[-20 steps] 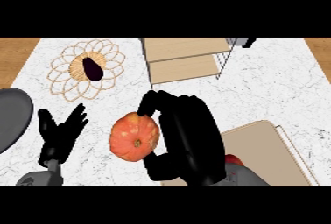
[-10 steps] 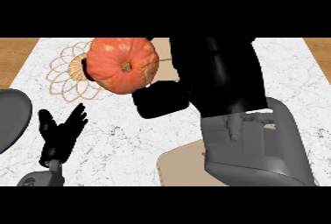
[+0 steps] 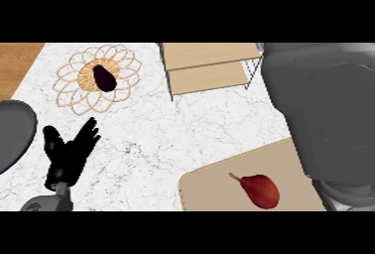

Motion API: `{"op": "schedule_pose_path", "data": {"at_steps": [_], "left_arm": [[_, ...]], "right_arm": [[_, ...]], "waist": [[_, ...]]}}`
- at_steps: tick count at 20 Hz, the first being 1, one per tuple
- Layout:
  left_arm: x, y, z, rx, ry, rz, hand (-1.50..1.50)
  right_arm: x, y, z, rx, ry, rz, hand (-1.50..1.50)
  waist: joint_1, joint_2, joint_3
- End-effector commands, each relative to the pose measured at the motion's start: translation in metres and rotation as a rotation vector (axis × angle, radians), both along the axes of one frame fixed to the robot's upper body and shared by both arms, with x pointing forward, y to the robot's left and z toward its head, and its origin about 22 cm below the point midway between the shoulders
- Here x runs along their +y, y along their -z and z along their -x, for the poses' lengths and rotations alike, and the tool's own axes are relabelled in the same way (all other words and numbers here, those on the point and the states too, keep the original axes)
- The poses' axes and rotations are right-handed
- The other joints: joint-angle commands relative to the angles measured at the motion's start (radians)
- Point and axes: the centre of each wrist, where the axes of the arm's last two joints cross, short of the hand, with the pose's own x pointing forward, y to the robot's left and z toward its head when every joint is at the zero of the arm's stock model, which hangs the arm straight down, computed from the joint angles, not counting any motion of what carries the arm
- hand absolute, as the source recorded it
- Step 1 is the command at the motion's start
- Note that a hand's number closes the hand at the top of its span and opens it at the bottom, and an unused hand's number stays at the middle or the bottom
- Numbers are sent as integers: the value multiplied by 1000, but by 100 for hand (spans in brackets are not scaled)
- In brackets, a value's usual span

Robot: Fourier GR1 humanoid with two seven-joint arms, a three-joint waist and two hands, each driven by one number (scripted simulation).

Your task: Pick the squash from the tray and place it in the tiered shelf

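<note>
No squash shows in the head view. The wooden tiered shelf [image 3: 209,67] stands at the back centre, its two boards bare where visible. The beige tray [image 3: 219,183] lies at the front right and holds a red pear-shaped fruit [image 3: 260,190]. My right forearm [image 3: 322,114] fills the right side as a large grey mass that hides the tray's back right corner; the hand itself is out of the picture. My left hand [image 3: 67,151] rests open at the lower left, fingers up, holding nothing.
A woven flower-shaped mat [image 3: 81,94] lies at the back left with a dark eggplant [image 3: 104,78] on it. A strip of wooden surface [image 3: 18,64] borders the marble counter [image 3: 161,134] at the far left.
The right arm swung up and to the right; its black hand and the orange squash it carried have left the view. The shelf and most of the tray are now uncovered. The left hand has not moved.
</note>
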Motion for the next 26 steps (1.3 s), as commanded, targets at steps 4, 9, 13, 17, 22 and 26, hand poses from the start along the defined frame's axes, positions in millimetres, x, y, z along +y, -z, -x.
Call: {"op": "schedule_pose_path", "data": {"at_steps": [4, 9, 13, 17, 22, 26], "left_arm": [[4, 6, 1, 8, -6, 4, 0], [3, 0, 7, 17, 10, 5, 0], [0, -3, -6, 23, -10, 6, 0], [-13, -2, 0, 13, 20, 2, 0], [-14, -13, -9, 10, 25, -12, 0], [-6, 1, -3, 7, 14, 8, 0]], "right_arm": [[-22, -17, -51, 53, -18, 29, 150], [-29, 2, -79, 97, -42, 113, 150], [-10, 2, -84, 55, -50, 137, 150], [-15, 39, -108, 54, -26, 135, 150], [-22, 42, -124, 38, 0, 152, 150], [-48, 61, -134, 13, -19, 148, 150]], "waist": [[4, 4, -2], [13, 6, -2], [7, 5, -2], [15, 8, -2], [22, 10, -2], [13, 8, -2]]}}
